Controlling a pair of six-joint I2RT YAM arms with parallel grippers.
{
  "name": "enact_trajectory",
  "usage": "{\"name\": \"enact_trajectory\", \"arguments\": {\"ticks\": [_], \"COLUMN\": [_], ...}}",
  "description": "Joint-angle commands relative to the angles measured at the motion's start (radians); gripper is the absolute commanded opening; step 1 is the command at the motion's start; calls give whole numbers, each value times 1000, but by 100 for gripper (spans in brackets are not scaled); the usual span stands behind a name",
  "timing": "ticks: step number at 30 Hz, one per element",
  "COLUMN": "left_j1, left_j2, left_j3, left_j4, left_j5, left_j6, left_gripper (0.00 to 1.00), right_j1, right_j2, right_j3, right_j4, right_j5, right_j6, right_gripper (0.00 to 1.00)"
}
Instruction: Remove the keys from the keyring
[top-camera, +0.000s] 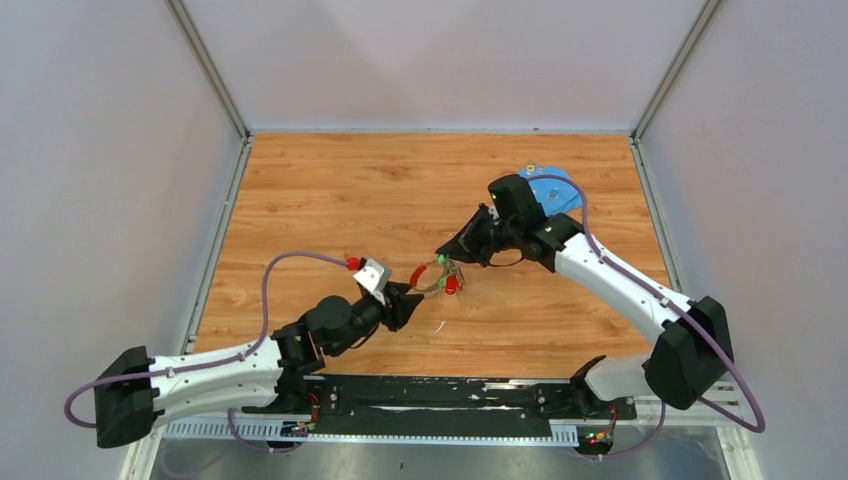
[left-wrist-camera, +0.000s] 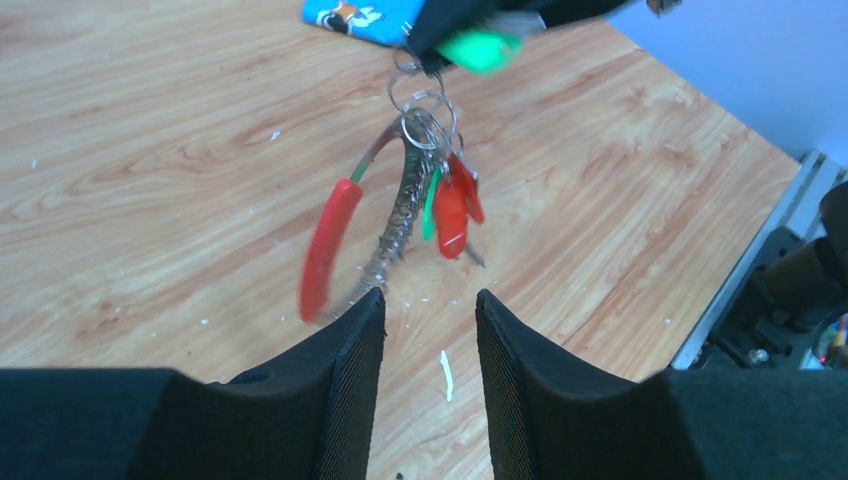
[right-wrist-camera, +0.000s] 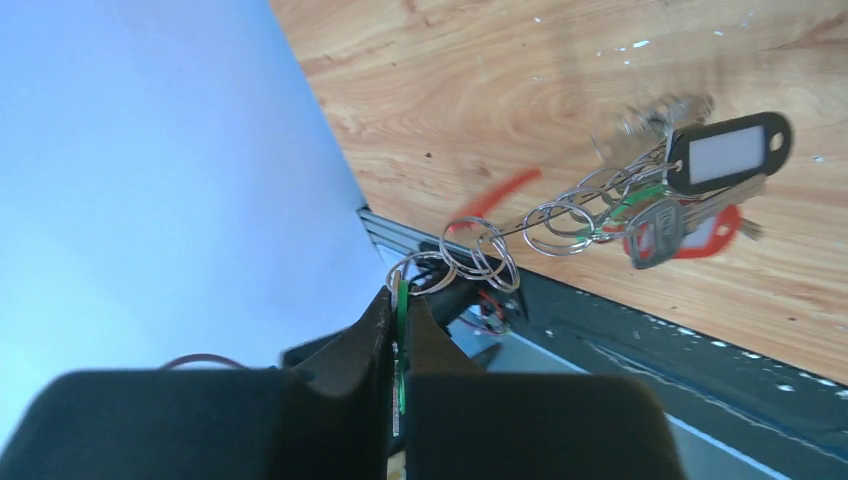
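Observation:
The keyring (left-wrist-camera: 325, 245), a thin metal ring with a red sleeve, dangles over the table from a chain of small split rings (left-wrist-camera: 425, 105). My right gripper (right-wrist-camera: 398, 290) is shut on a green-headed key (right-wrist-camera: 401, 312) at the top of that chain. More keys (right-wrist-camera: 655, 235), silvery and red-headed, and a black tag (right-wrist-camera: 725, 152) hang with the ring. My left gripper (left-wrist-camera: 430, 298) is open and empty, just below the ring; its left finger (left-wrist-camera: 350, 350) hides the ring's lower edge. From above, the bunch (top-camera: 440, 277) hangs between the left gripper (top-camera: 408, 300) and the right gripper (top-camera: 447, 255).
A blue flat piece (top-camera: 555, 190) lies at the back right behind the right arm. A small white scrap (left-wrist-camera: 446, 372) lies on the wood under the left gripper. The table's metal edge rail (left-wrist-camera: 740, 290) runs at the right of the left wrist view.

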Motion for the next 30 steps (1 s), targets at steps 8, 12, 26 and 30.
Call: {"name": "enact_trajectory", "arguments": {"ticks": [8, 12, 26, 30], "left_j1": [-178, -197, -204, -179], "left_j2": [273, 362, 621, 710], "left_j3": [-94, -65, 40, 39], "left_j4": [833, 947, 1088, 1163], "left_j5": [-273, -262, -183, -235], "left_j6": [463, 483, 426, 409], "left_gripper": [43, 41, 38, 37], "right_j1": [-5, -3, -1, -1], "right_j2": [-79, -71, -46, -46], "right_j3": [-37, -15, 27, 31], "right_j4": [87, 89, 124, 128], "right_j5": [91, 94, 107, 117], "right_j6": [288, 312, 345, 350], "right_gripper": [1, 1, 1, 1]}}
